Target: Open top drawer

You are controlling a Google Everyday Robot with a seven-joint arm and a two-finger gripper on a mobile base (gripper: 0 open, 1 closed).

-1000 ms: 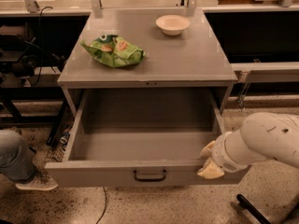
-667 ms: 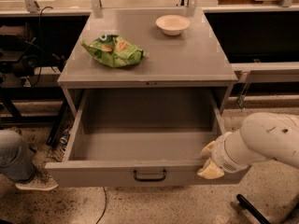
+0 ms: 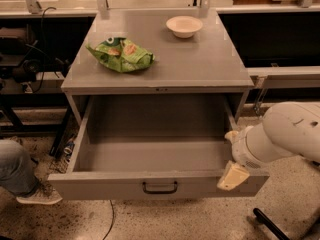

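At right front corner of the pulled-out top drawer (image 3: 115, 184) sits the gripper (image 3: 231, 155), touching its rim; it is wide open. Handle (image 3: 160, 187) lies well left.

The drawer (image 3: 110, 185) stands pulled well out from under the grey tabletop (image 3: 200, 64), and I can see right down to its bare bottom. A small dark loop handle (image 3: 160, 188) sits at the middle of its front. The claw (image 3: 231, 155) is at the drawer's front right corner, with the fingers apart. One cream finger (image 3: 231, 134) is just inside by the right wall and the other lies over the front panel. The fat white arm (image 3: 287, 132) reaches in from the right. On the tabletop lie a crumpled green bag (image 3: 121, 55) on the left and a pale bowl (image 3: 184, 26) near the back. Someone's shoe (image 3: 39, 196) shows at the lower left.
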